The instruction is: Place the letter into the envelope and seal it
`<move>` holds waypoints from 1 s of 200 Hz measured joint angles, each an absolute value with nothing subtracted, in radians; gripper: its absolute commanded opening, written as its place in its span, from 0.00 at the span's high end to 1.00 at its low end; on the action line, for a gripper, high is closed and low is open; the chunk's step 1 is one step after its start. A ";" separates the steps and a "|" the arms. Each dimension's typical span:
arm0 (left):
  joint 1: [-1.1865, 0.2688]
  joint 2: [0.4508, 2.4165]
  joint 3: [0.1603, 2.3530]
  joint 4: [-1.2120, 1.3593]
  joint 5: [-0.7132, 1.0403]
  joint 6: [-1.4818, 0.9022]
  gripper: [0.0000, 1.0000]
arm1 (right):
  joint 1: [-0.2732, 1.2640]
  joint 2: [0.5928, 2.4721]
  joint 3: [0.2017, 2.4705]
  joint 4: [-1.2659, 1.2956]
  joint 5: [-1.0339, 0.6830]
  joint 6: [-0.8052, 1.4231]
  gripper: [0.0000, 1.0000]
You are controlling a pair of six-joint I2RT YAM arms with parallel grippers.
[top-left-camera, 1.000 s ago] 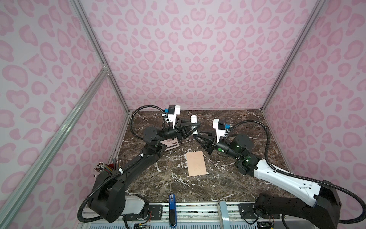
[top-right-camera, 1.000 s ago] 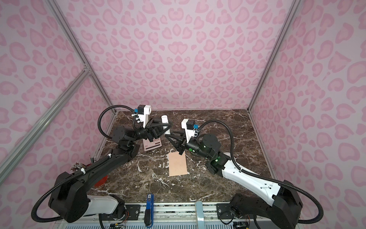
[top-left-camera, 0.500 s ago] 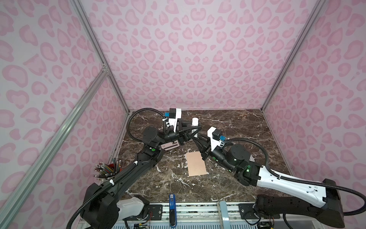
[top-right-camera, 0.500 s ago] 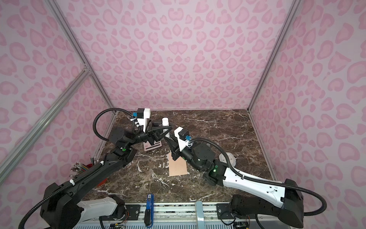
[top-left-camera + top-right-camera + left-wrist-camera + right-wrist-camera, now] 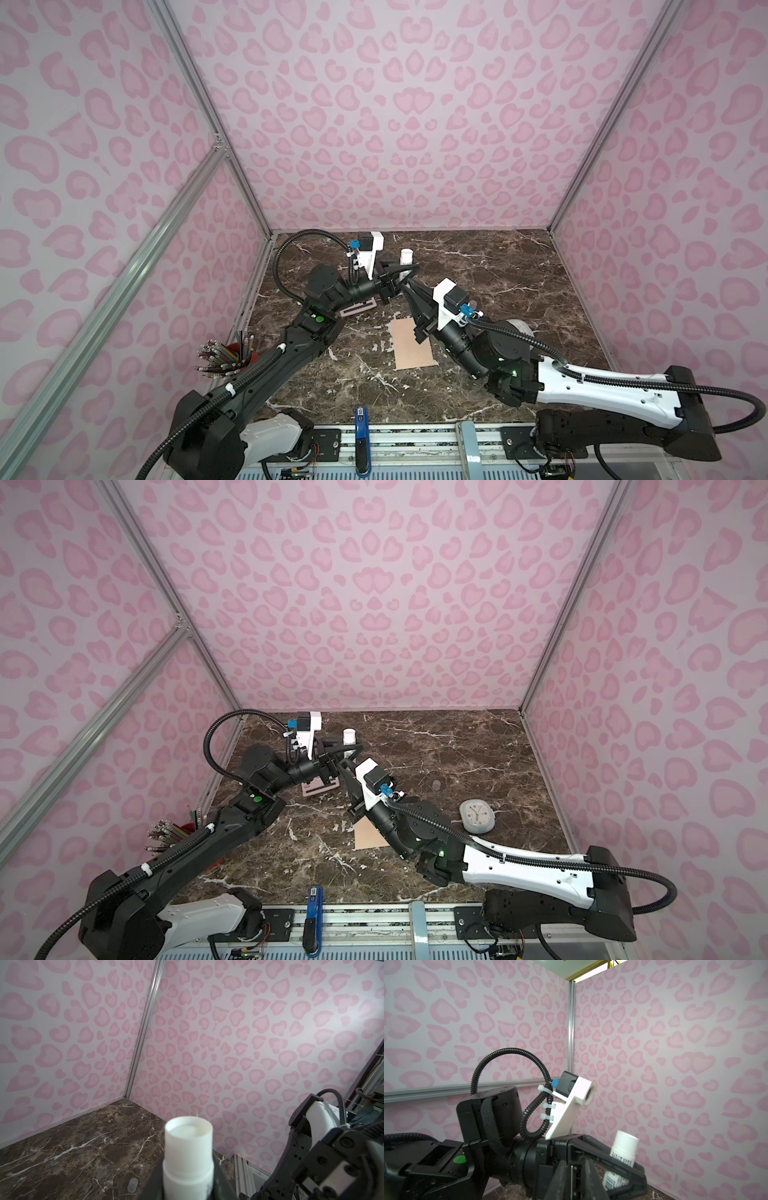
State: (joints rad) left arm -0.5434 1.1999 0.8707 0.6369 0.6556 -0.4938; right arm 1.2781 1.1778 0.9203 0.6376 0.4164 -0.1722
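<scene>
Two arms: both reach toward the middle back of the table [image 5: 478, 266], their claws almost tip to tip.
Left arm: stretched forward from the front left, elbow raised, wrist level and pointing to the right.
Left claw [image 5: 408, 272]: closed on a white tube [image 5: 406, 257], which stands nearly upright with its top end above the fingers.
Right arm: forearm low over the table from the front right, wrist angled up toward the back left.
Right claw [image 5: 408, 289]: fingers close together with only a thin slit between them and nothing seen in it; its tip is just beside the left claw.
Envelope [image 5: 409, 349]: flat on the table in front of both claws, its right edge hidden under the right wrist.
Calculator [image 5: 356, 309]: lies under the left wrist.
Clear cap [image 5: 435, 785]: lies alone on the table, well right of the claws.
</scene>
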 measured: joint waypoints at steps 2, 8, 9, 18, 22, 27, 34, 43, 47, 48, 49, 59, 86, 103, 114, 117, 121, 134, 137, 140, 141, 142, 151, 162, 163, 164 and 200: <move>-0.543 1.200 0.870 0.636 0.653 -0.493 0.96 | 1.279 1.179 0.921 0.638 0.418 -0.175 0.77; -0.544 1.198 0.870 0.632 0.645 -0.489 0.97 | 1.283 1.182 0.923 0.638 0.418 -0.180 0.77; -0.544 1.198 0.870 0.631 0.644 -0.488 0.97 | 1.284 1.182 0.923 0.638 0.418 -0.181 0.77; -0.544 1.195 0.868 0.625 0.633 -0.485 0.96 | 1.290 1.182 0.923 0.638 0.421 -0.195 0.76; -0.544 1.192 0.867 0.621 0.628 -0.483 0.96 | 1.290 1.181 0.923 0.638 0.426 -0.198 0.76; -0.544 1.189 0.867 0.616 0.622 -0.477 0.96 | 1.290 1.179 0.923 0.637 0.427 -0.202 0.76; -0.544 1.184 0.867 0.611 0.617 -0.473 0.96 | 1.289 1.171 0.921 0.636 0.433 -0.205 0.76; -0.544 1.179 0.867 0.604 0.608 -0.466 0.96 | 1.289 1.156 0.916 0.629 0.454 -0.215 0.75; -0.544 1.178 0.867 0.599 0.604 -0.461 0.96 | 1.288 1.148 0.913 0.628 0.455 -0.221 0.75; -0.544 1.178 0.867 0.599 0.604 -0.460 0.96 | 1.288 1.146 0.912 0.627 0.455 -0.221 0.75; -0.544 1.177 0.867 0.598 0.603 -0.459 0.96 | 1.287 1.143 0.912 0.627 0.455 -0.221 0.75; -0.544 1.177 0.868 0.589 0.601 -0.451 0.96 | 1.283 1.123 0.904 0.616 0.467 -0.226 0.75; -0.544 1.177 0.874 0.563 0.595 -0.437 0.96 | 1.243 1.063 0.876 0.566 0.479 -0.232 0.74; -0.544 1.177 0.880 0.550 0.595 -0.421 0.96 | 1.192 1.025 0.862 0.511 0.485 -0.226 0.74; -0.544 1.176 0.881 0.542 0.595 -0.411 0.97 | 1.153 1.003 0.852 0.474 0.489 -0.212 0.73; -0.544 1.176 0.881 0.537 0.595 -0.407 0.96 | 1.142 0.998 0.849 0.465 0.490 -0.208 0.73; -0.544 1.174 0.881 0.530 0.595 -0.402 0.96 | 1.127 0.992 0.843 0.456 0.489 -0.200 0.73; -0.544 1.167 0.881 0.516 0.595 -0.387 0.96 | 1.077 0.976 0.818 0.420 0.489 -0.180 0.72; -0.544 1.166 0.881 0.513 0.595 -0.381 0.96 | 1.063 0.973 0.810 0.411 0.488 -0.172 0.72; -0.545 1.164 0.879 0.511 0.595 -0.377 0.96 | 1.052 0.971 0.804 0.402 0.487 -0.167 0.72; -0.545 1.163 0.879 0.511 0.595 -0.374 0.96 | 1.049 0.970 0.802 0.399 0.487 -0.165 0.72; -0.545 1.162 0.878 0.511 0.595 -0.373 0.96 | 1.043 0.970 0.800 0.394 0.486 -0.163 0.72; -0.545 1.155 0.873 0.504 0.596 -0.358 0.96 | 1.007 0.966 0.784 0.366 0.474 -0.141 0.72; -0.545 1.149 0.869 0.495 0.595 -0.337 0.96 | 0.962 0.963 0.767 0.337 0.464 -0.118 0.72; -0.545 1.149 0.869 0.494 0.595 -0.337 0.96 | 0.959 0.963 0.766 0.337 0.464 -0.116 0.72; -0.545 1.148 0.868 0.493 0.595 -0.336 0.96 | 0.953 0.963 0.764 0.334 0.462 -0.113 0.71; -0.546 1.141 0.824 0.469 0.595 -0.285 0.96 | 0.813 0.987 0.741 0.255 0.397 -0.026 0.67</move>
State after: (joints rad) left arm -0.5457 1.1408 0.8242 0.4690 0.5945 -0.2852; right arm 0.8135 0.9867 0.7410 0.2550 0.3973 -0.0261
